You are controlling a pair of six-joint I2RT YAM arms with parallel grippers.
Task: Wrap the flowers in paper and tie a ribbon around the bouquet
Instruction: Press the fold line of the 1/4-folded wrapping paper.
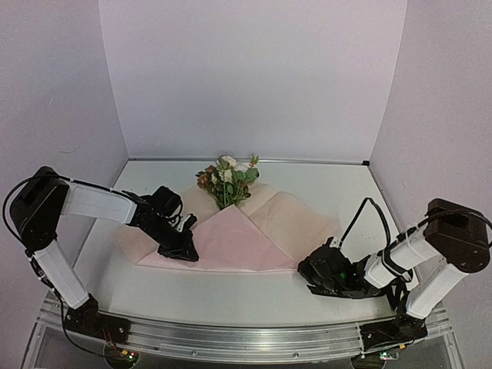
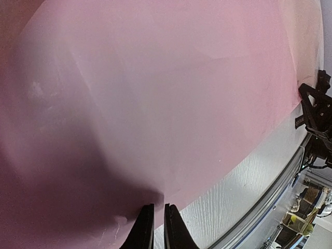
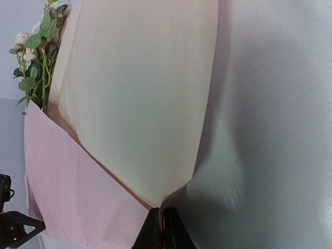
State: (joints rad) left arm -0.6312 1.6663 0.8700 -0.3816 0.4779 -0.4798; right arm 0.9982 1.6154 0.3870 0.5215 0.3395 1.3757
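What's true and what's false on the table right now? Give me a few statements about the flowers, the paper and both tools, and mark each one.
1. The flowers lie at the far side of the paper, blooms pointing away from the near edge. True.
2. The paper lies fully flat and unfolded. False: a pink triangular flap is folded over, its tip reaching the stems.
3. The right tool is closed on a near corner of the paper. True.
4. The left tool hangs wide open above the flowers. False: it is nearly closed at the paper's near edge, well away from the blooms.
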